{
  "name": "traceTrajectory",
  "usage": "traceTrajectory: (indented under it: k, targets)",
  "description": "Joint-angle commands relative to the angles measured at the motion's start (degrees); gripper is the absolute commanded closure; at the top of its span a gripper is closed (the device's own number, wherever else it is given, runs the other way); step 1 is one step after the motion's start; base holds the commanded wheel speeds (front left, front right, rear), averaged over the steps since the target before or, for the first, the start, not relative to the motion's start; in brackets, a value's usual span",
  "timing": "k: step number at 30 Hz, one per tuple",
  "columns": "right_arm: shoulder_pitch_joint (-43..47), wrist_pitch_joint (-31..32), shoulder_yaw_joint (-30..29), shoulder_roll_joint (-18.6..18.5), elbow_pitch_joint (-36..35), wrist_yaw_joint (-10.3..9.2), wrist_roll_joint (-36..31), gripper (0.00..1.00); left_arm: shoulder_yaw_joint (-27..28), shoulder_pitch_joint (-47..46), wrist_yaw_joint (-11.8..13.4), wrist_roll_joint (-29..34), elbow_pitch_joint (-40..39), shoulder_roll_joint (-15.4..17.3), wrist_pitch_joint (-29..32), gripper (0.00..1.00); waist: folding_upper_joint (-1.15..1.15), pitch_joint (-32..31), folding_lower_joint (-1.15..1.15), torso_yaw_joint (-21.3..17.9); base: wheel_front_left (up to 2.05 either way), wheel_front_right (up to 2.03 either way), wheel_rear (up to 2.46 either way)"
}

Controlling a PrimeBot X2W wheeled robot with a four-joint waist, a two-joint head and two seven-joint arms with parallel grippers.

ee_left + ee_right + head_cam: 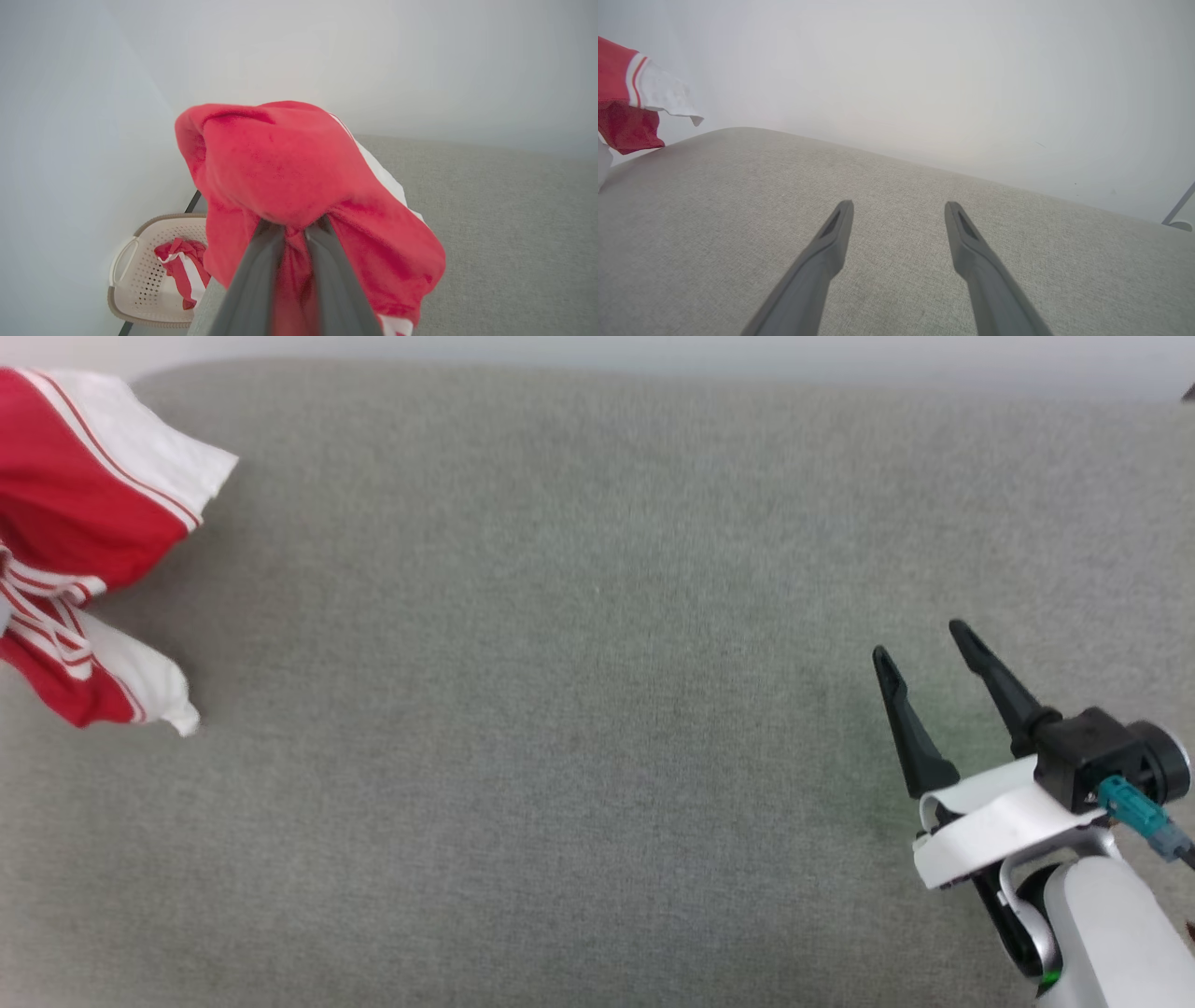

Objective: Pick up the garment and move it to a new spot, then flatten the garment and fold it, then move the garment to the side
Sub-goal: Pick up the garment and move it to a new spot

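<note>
Garment (289, 168) hangs pinched in the left claw (295, 227), well apart from the spread-open right claw (899, 205).

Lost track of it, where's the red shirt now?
The garment hangs at the head view's far left, above the grey surface at its left end, pinched in the left gripper.

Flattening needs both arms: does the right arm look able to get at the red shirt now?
Probably yes, with a long reach. The garment hangs from the left tool at far left; the right tool stands open at lower right, with nothing on the grey surface between them.
</note>
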Motion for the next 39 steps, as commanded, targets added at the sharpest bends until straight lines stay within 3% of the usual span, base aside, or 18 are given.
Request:
traceTrajectory:
  k: [1,11,22,29,39]
  targets:
    - [1.3,-0.5,-0.1,0.2,0.4,-0.08,0.6,0.0,-0.2,0.7,-0.1,0.6,-1.1,0.8,-0.6,1.0,0.0,-4.8,0.0,0.4,0.0,0.0,0.0]
    - [3.4,-1.9,-3.0,1.3,1.0,-0.08,0.8,0.0,-0.7,4.3,1.6,0.1,-18.6,3.6,3.6,1.0,0.0,-10.6,0.0,-0.2,0.0,0.0,0.0]
    - [4.0,-2.9,-7.7,1.4,1.5,-0.08,0.0,0.0,-1.0,14.7,9.8,-2.2,-46.2,6.1,16.5,1.0,0.0,-12.1,0.0,-5.3,0.0,0.0,0.0]
    - [4.0,-3.2,-10.9,1.5,2.1,-0.08,-0.4,0.0,-3.1,18.1,14.7,-2.0,-59.5,4.9,22.3,1.0,0.0,-11.0,0.0,-10.4,0.0,0.0,0.0]
    - [4.0,-3.4,-14.8,2.9,2.3,-0.08,-1.9,0.0,-9.9,17.2,17.0,-0.6,-65.0,-1.2,26.1,1.0,0.0,-8.2,0.0,-16.3,0.0,0.0,0.0]
